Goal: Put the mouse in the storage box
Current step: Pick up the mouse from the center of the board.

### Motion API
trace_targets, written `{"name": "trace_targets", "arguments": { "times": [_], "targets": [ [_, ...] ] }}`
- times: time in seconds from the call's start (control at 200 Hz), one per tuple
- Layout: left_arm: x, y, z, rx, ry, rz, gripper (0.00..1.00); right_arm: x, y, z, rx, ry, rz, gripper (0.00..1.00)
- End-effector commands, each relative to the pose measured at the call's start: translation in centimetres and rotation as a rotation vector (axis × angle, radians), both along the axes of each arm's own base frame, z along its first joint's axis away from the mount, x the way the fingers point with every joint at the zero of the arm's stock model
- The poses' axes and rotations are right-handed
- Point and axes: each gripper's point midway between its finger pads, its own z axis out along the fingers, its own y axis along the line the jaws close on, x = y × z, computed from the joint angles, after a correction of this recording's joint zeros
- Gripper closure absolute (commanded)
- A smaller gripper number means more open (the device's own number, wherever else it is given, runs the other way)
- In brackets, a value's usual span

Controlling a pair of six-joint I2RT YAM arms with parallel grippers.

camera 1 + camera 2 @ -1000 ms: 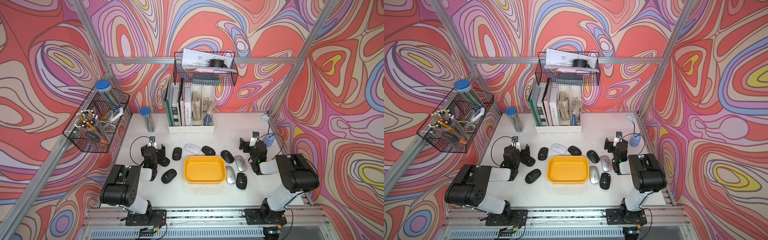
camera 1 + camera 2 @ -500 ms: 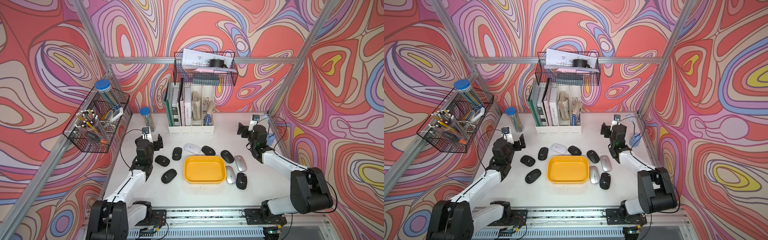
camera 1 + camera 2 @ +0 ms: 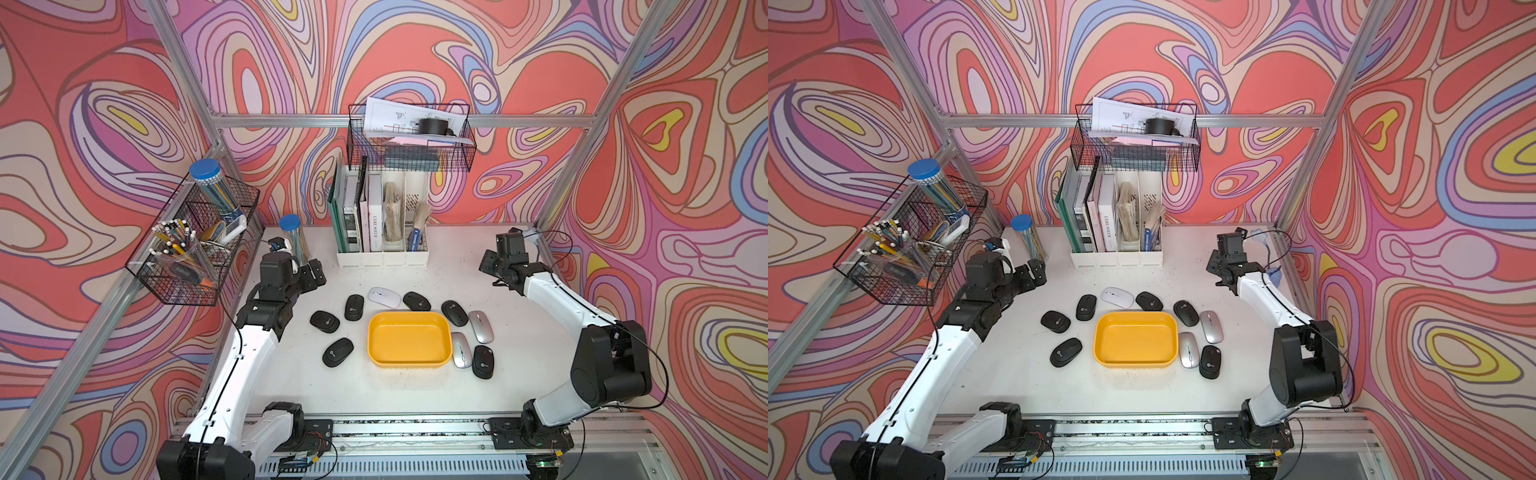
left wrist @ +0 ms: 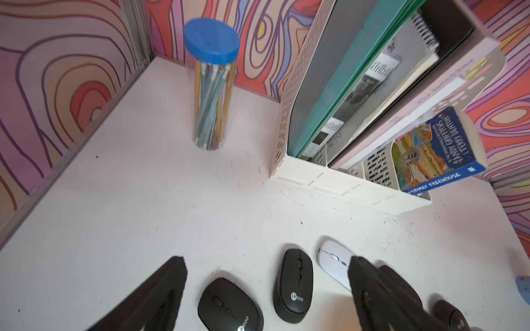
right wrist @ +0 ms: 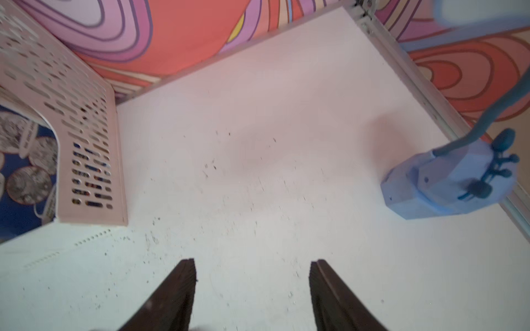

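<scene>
The storage box (image 3: 409, 340) (image 3: 1136, 340) is a shallow yellow tray lying empty at the table's middle. Several mice lie around it: black mice (image 3: 324, 321) (image 3: 338, 352) on its left, a white mouse (image 3: 384, 297) behind it, silver mice (image 3: 481, 326) (image 3: 461, 350) on its right. My left gripper (image 3: 313, 272) (image 4: 266, 266) hovers behind the left mice, open and empty; the left wrist view shows two black mice (image 4: 229, 306) (image 4: 292, 286) and the white mouse (image 4: 334, 260) below it. My right gripper (image 3: 488, 266) (image 5: 253, 266) hangs open over bare table at the back right.
A white slotted file holder (image 3: 382, 232) with books stands at the back middle, with a blue-lidded pencil jar (image 3: 293, 237) to its left. Black wire baskets (image 3: 195, 249) (image 3: 409, 141) hang on the left and back walls. A blue lamp base (image 5: 450, 183) sits at the right edge.
Both arms have unfolded, and their grippers have lifted off the table beside the mice and moved toward the back. No mouse and not the box has moved.
</scene>
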Motion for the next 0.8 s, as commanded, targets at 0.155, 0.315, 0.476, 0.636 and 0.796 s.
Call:
{"name": "trace_targets", "arguments": {
  "times": [0.155, 0.315, 0.476, 0.636, 0.796],
  "targets": [
    [-1.1, -4.9, -2.8, -0.116, 0.390, -0.140, 0.21, -5.3, 0.2, -1.6, -0.006, 0.298, 0.034, 0.28],
    [-2.3, -11.6, -4.2, -0.047, 0.540, -0.301, 0.27, -7.2, 0.2, -3.4, -0.016, 0.418, 0.057, 0.26],
    [-3.9, -19.9, -4.2, -0.098, 0.568, -0.522, 0.27, -8.8, 0.5, -4.7, -0.001, 0.472, 0.090, 0.23],
    [-6.4, -28.5, -4.2, -0.307, 0.620, -0.761, 0.27, -10.0, 2.0, -5.9, 0.088, 0.499, 0.120, 0.20],
    [-7.1, -30.7, -4.1, -0.262, 0.640, -0.836, 0.23, -11.5, 2.5, -7.3, 0.122, 0.558, 0.132, 0.16]
  ]
}}
